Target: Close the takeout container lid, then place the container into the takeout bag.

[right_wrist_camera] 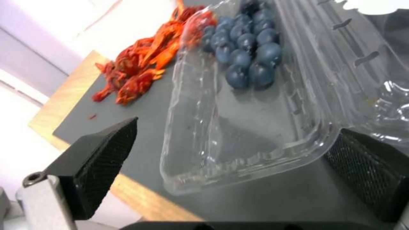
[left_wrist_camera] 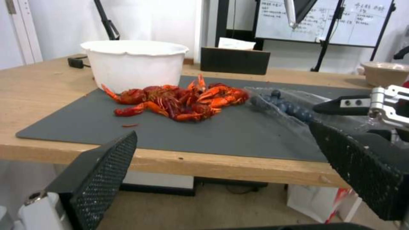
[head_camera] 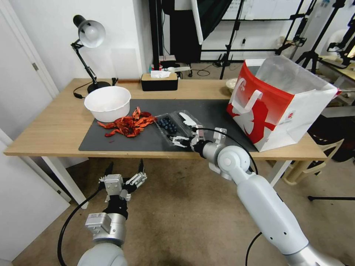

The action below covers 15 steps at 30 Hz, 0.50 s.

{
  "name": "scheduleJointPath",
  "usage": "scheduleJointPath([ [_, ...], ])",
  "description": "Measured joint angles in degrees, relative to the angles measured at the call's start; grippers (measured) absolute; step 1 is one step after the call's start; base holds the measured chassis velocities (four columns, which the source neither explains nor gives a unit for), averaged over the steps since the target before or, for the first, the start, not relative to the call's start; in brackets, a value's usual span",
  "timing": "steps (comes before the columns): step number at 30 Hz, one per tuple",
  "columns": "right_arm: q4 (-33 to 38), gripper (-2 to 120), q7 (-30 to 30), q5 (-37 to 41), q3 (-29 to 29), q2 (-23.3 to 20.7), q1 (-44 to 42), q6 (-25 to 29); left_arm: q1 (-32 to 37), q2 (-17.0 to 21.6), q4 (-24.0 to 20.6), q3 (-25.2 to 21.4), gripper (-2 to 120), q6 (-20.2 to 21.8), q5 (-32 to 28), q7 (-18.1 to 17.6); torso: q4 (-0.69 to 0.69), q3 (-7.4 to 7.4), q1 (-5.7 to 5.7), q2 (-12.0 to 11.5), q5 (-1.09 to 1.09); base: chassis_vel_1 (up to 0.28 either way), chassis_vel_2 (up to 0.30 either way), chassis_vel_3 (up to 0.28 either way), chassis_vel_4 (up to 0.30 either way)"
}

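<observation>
Below the table's near edge, the left gripper (head_camera: 125, 172) hangs idle with its fingers spread. At that edge, the right gripper (head_camera: 178, 140) sits with fingers wide apart around the near end of the takeout container (head_camera: 171, 126), gripping nothing. It lies open on the dark mat (head_camera: 207, 111), berries in the tray, the lid (head_camera: 188, 119) folded flat beside it. Closing looks barely begun: next, I'd say, the lid must swing over. At the table's right end stands the takeout bag (head_camera: 273, 107), mouth open.
</observation>
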Motion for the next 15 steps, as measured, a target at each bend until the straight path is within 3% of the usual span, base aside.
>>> scheduleJointPath([
  [15,2.7,100,0.7,-0.8,-2.2,1.8,-1.7,-0.1,0.5,0.0,0.1,-0.1,100,-0.5,0.3,0.0,0.0,0.0,0.0,0.0,0.0,0.0,0.0,0.0,0.0],
])
